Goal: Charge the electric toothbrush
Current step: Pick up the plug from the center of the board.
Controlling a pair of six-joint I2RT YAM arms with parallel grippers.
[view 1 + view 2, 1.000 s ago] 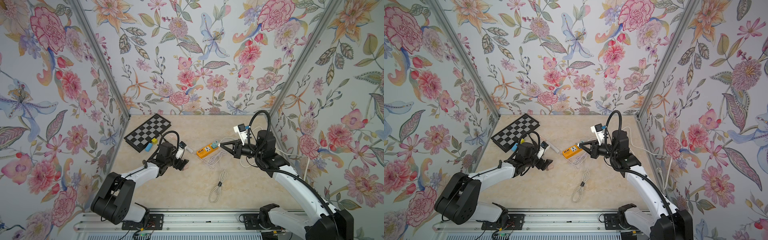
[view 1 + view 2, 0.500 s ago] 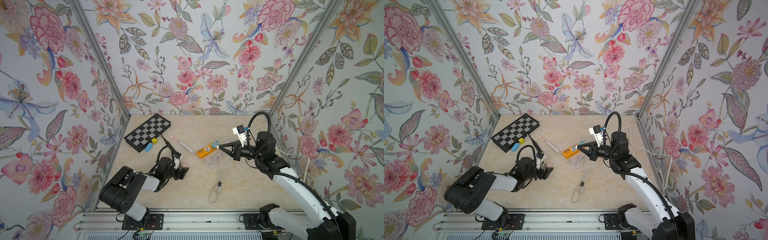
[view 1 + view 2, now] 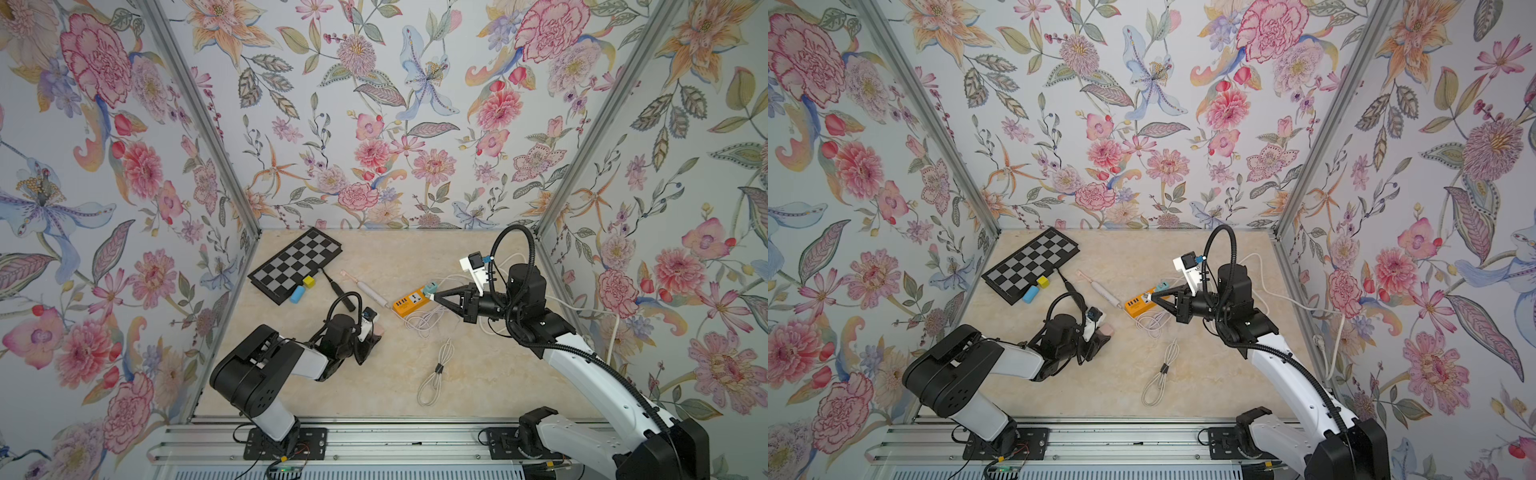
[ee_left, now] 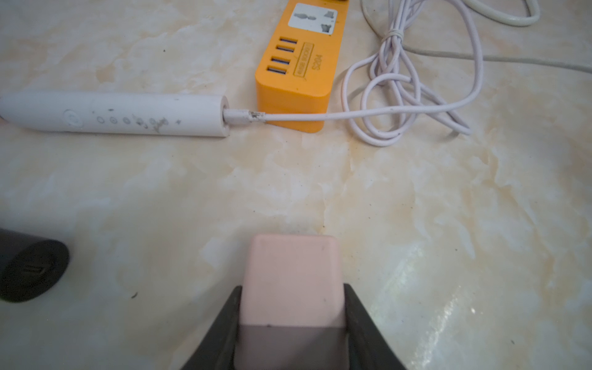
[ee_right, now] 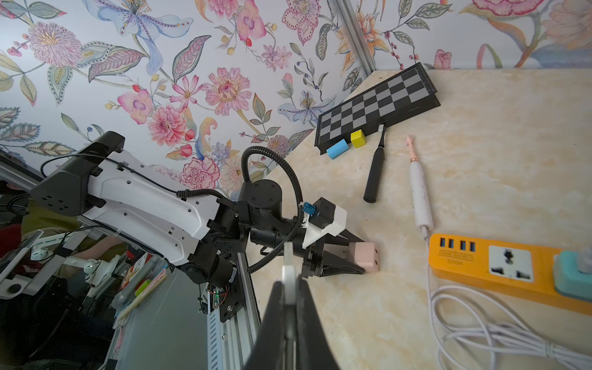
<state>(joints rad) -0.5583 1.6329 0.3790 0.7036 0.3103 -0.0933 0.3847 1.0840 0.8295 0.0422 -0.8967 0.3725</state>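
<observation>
The white electric toothbrush (image 3: 365, 291) (image 4: 112, 113) lies on the marble top, with a white cable (image 4: 352, 112) plugged into its base. Beside that base sits the orange power strip (image 3: 411, 300) (image 5: 499, 259). My left gripper (image 3: 376, 332) (image 4: 292, 288) is low over the table, jaws pressed on both sides of a pink charger block (image 4: 293, 262) (image 5: 365, 258). My right gripper (image 3: 435, 296) (image 5: 290, 282) hovers at the strip, shut on a thin white cable plug (image 5: 289, 266).
A black toothbrush (image 3: 338, 291) lies by the chessboard (image 3: 295, 259), which has a blue block (image 3: 297, 294) and a yellow block (image 3: 308, 281) at its edge. A teal plug (image 3: 431, 286) sits in the strip. A tied white cable bundle (image 3: 436, 370) lies toward the front.
My left arm has folded lower, and its jaws have narrowed from wide open onto the pink block. The right gripper has edged slightly left, still shut.
</observation>
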